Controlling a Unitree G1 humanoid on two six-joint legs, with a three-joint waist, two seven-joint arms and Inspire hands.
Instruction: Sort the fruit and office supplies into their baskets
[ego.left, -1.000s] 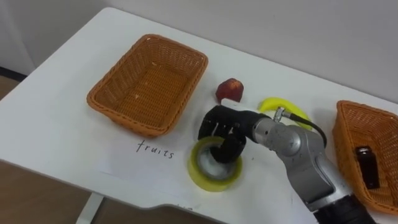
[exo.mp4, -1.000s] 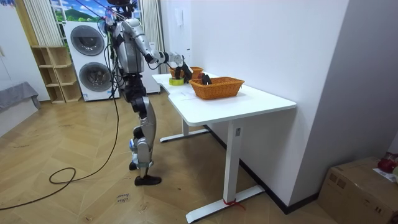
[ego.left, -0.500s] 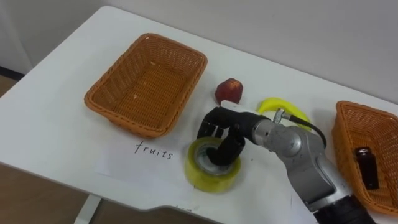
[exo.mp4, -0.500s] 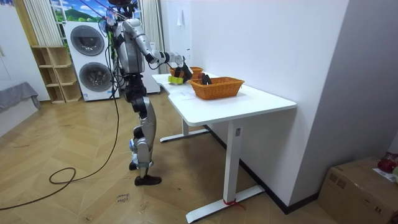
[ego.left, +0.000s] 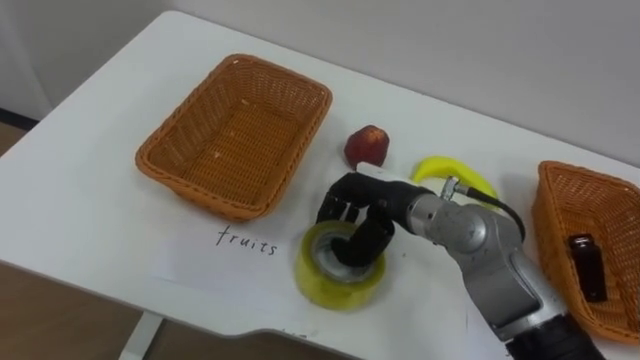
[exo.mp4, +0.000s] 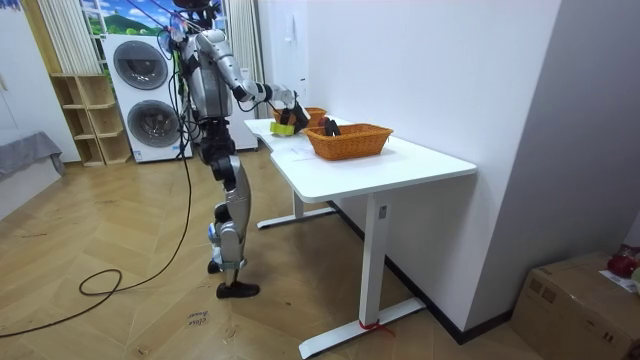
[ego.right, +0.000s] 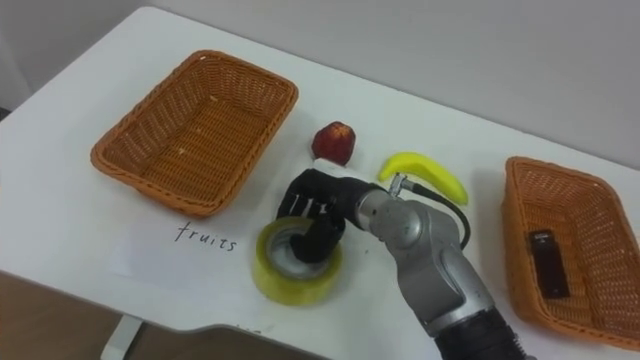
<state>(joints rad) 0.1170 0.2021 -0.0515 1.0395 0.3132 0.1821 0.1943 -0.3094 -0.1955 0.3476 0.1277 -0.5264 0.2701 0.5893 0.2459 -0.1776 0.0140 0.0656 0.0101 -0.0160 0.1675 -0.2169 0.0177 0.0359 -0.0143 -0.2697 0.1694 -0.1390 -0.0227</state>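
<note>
On the white table (ego.left: 90, 200), the fruit basket (ego.left: 160, 165) sat empty, apple (ego.left: 367, 146) and banana (ego.left: 455, 175) unsorted, while the right hand (ego.left: 358, 205) gripped the tape roll (ego.left: 325, 285) with curled fingers.

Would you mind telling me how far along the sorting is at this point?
Done: one dark item lies in the right basket. In hand: the right hand has its fingers curled into the tape roll, near the table's front edge. Left: the apple and banana lie on the table, not yet in the left basket, which holds nothing.
</note>
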